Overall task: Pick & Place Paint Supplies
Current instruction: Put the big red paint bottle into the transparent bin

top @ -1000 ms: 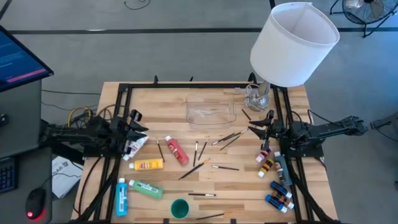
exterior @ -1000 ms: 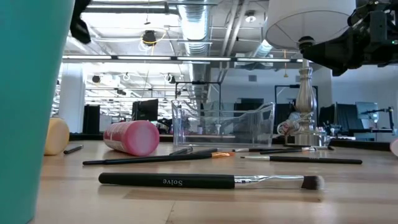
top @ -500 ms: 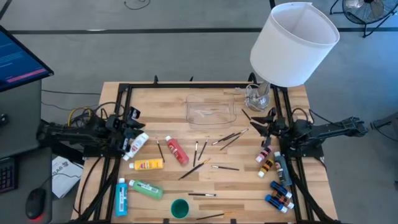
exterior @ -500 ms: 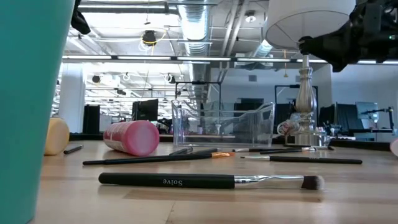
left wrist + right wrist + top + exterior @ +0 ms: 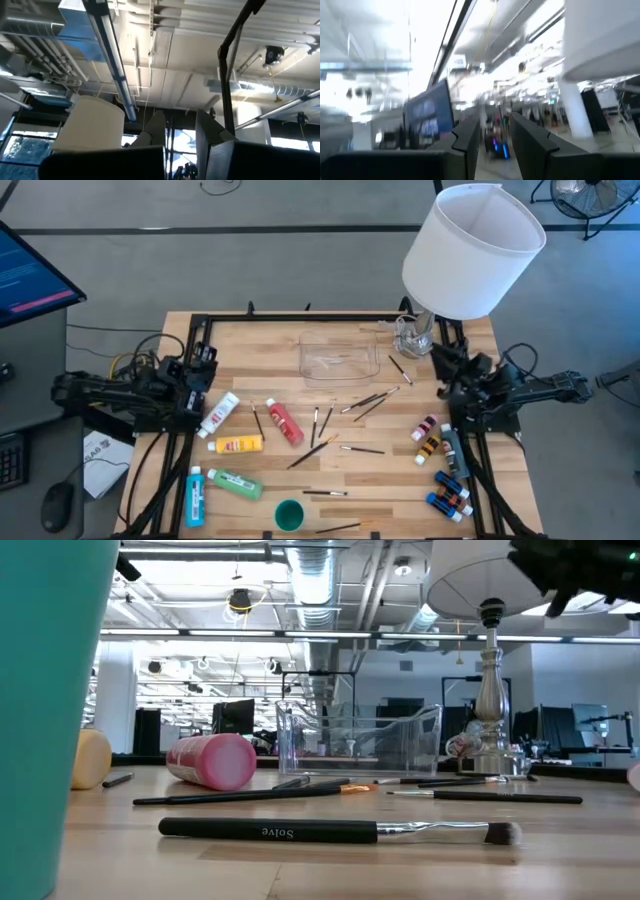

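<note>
The paint supplies lie loose on the wooden table. A white bottle with a white cap (image 5: pixel 220 413), a yellow bottle (image 5: pixel 238 445), a red bottle (image 5: pixel 283 422), a green bottle (image 5: pixel 236 483) and a blue bottle (image 5: pixel 195 495) lie on their sides at the left. Thin brushes (image 5: pixel 340 425) are scattered in the middle, and tiny bottles (image 5: pixel 445 475) sit at the right. My left gripper (image 5: pixel 205 360) is shut at the left edge, raised and tipped up, with nothing in it (image 5: pixel 179 132). My right gripper (image 5: pixel 442 360) is at the right edge, also tipped up, its fingers slightly apart and empty (image 5: pixel 495 135).
A clear plastic tray (image 5: pixel 340 360) stands at the far middle. A lamp with a big white shade (image 5: pixel 472 250) stands at the far right corner, close to my right arm. A teal cup (image 5: pixel 289 514) stands at the near edge. The black frame (image 5: pixel 300 318) borders the table.
Both grippers have risen and tipped their fingers upward. My left gripper has drawn back toward the table's left edge, uncovering the white-capped bottle. My right gripper has drawn back toward the right and far edges, rising to the low view's top edge.
</note>
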### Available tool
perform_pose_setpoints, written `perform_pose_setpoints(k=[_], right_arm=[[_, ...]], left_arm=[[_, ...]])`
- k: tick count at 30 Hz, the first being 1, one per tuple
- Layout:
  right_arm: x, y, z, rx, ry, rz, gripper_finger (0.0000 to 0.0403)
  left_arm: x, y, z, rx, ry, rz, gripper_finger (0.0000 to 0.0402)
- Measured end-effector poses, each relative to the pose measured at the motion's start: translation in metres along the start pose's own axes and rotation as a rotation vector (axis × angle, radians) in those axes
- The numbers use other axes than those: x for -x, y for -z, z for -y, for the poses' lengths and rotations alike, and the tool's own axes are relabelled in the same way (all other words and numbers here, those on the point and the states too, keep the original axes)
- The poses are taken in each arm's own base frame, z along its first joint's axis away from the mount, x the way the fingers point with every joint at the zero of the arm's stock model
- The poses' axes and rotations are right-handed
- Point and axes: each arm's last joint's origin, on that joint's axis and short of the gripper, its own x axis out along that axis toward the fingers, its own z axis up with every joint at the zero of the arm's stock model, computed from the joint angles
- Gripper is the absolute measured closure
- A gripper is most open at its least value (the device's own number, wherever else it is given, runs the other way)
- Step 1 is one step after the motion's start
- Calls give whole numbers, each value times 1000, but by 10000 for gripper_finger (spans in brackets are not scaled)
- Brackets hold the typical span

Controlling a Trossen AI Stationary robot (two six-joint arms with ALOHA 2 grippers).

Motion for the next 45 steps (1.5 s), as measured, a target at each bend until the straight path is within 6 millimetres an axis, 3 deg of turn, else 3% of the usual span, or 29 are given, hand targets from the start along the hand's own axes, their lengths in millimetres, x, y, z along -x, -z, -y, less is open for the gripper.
perform_pose_setpoints(k=[4, 9, 13, 17, 22, 27, 31, 35, 39, 45], right_arm=[[0, -6, 1, -25, 7, 54, 301], [0, -7, 2, 67, 32, 62, 301], [0, -13, 4, 116, 60, 116, 301], [0, -19, 7, 125, 93, 171, 301], [1, -26, 10, 106, 127, 242, 301], [0, -30, 10, 70, 131, 264, 301], [0, -31, 10, 69, 130, 259, 301], [0, -31, 10, 71, 132, 264, 301], [-2, -36, 10, 74, 137, 276, 301], [-3, -35, 9, 83, 134, 259, 301]], left_arm=[[-6, 8, -1, -34, -7, -57, 394], [-8, 19, -4, -169, -77, -131, 394], [-10, 17, -6, -181, -138, -94, 394], [-27, 2, -2, -40, -70, -11, 394], [-68, -16, 9, 155, 155, -4, 394], [-113, 6, 17, 243, 153, -355, 394], [-133, 29, 14, 268, 68, -673, 394], [-137, 42, 8, 332, -33, -868, 394], [-137, 40, 4, 452, -64, -991, 394], [-120, 43, -6, 521, -190, -1176, 394]])
